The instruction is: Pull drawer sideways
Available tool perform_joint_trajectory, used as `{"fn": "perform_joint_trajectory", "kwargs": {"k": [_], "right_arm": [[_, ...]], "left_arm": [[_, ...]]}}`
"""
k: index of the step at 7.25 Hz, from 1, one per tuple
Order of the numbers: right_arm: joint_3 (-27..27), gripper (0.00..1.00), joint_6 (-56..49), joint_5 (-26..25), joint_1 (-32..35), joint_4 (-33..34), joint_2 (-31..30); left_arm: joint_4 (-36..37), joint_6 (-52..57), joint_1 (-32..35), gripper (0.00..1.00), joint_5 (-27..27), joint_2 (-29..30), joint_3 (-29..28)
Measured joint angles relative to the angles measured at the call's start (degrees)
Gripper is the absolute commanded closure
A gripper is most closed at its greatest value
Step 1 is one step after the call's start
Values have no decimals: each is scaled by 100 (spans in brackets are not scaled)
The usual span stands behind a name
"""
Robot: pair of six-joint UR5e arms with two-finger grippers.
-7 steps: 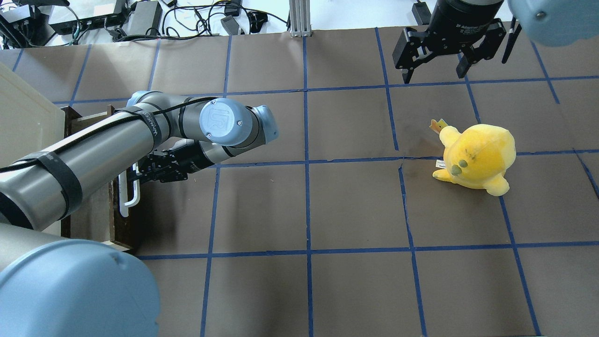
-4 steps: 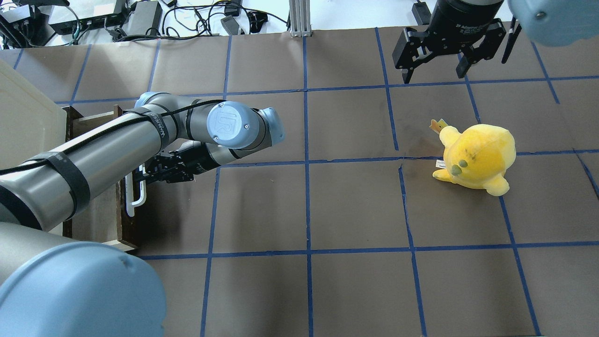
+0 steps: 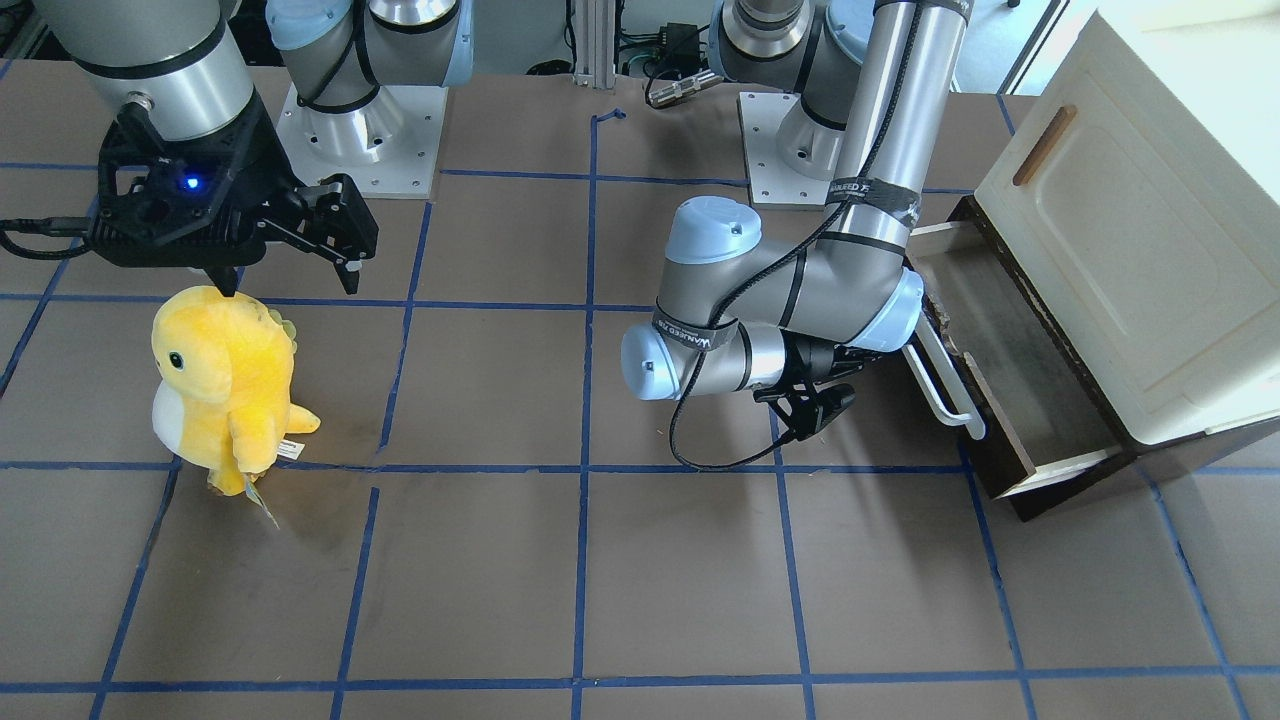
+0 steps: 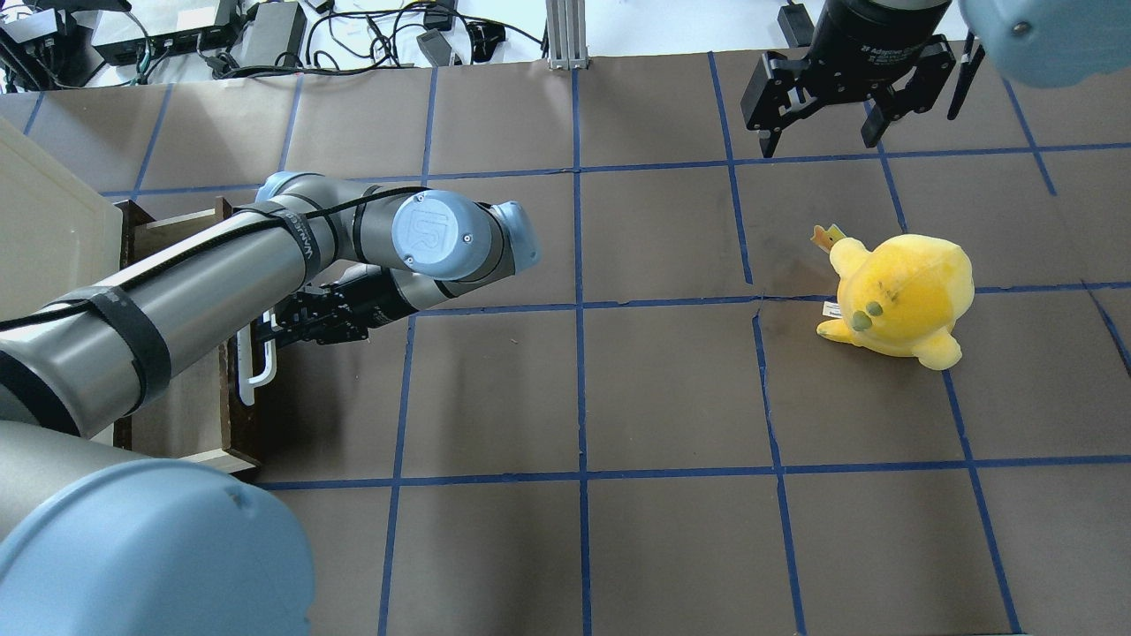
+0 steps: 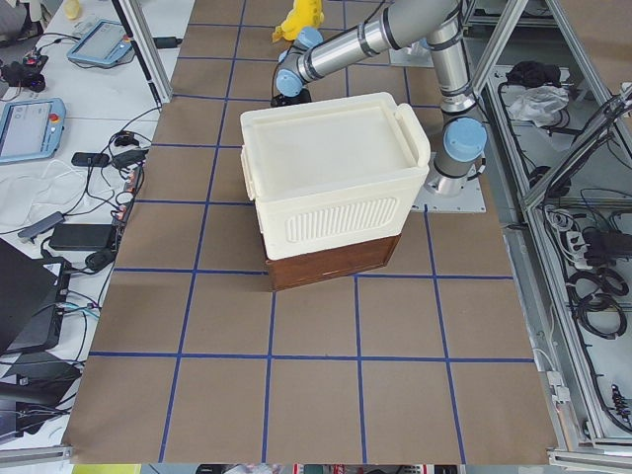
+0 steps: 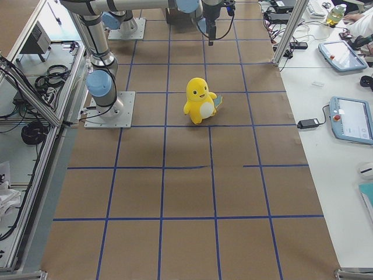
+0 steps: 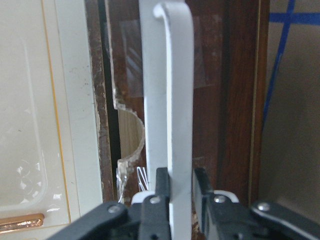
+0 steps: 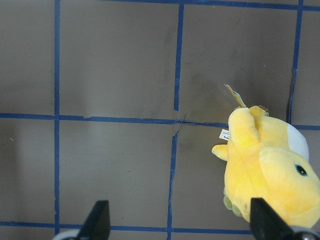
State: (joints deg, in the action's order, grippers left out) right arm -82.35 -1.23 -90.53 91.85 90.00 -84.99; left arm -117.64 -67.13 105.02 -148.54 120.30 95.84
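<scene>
A wide, shallow drawer [image 3: 1005, 360] with a dark brown front is shown at the robot's left end of the bench [image 4: 618, 397]. It is drawn partly out from beneath a cream cabinet [image 3: 1130, 230], and its pale wooden inside is exposed. The left end effector [image 7: 181, 181] is closed on the drawer's long white bar handle [image 7: 172, 100]. In the wrist view the bar is seen pinched between the two fingers [image 7: 161, 186].

The right end effector [image 4: 820, 141] is spread wide and empty above the far side of the bench. A yellow plush toy [image 4: 901, 300] stands near it, untouched.

The pulling step is judged to be finished, with the drawer part of the way out. For the next move, a release of the handle is called for. A move of the hand clear of the handle is also needed, so that the drawer is not skewed or jammed and the cabinet is not dragged along.
</scene>
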Motion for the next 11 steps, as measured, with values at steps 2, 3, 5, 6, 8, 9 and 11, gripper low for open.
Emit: {"fn": "perform_joint_trajectory", "kwargs": {"k": [2, 3, 5, 6, 8, 9, 11], "right_arm": [[0, 0, 0, 0, 0, 0, 0], [0, 0, 0, 0, 0, 0, 0], [0, 0, -4, 0, 0, 0, 0], [0, 0, -4, 0, 0, 0, 0], [0, 0, -6, 0, 0, 0, -1], [0, 0, -2, 0, 0, 0, -1], [0, 0, -4, 0, 0, 0, 0]], "left_arm": [[-4, 51, 0, 0, 4, -40, -9], [-3, 72, 1, 0, 60, -76, -14], [3, 526, -1, 0, 416, -267, -167], [6, 1150, -17, 0, 733, -424, -386], [123, 2536, -82, 0, 1486, -841, -971], [260, 3306, -125, 0, 1962, -1132, -1287], [701, 4487, -256, 0, 3140, -1766, -1704]]}}
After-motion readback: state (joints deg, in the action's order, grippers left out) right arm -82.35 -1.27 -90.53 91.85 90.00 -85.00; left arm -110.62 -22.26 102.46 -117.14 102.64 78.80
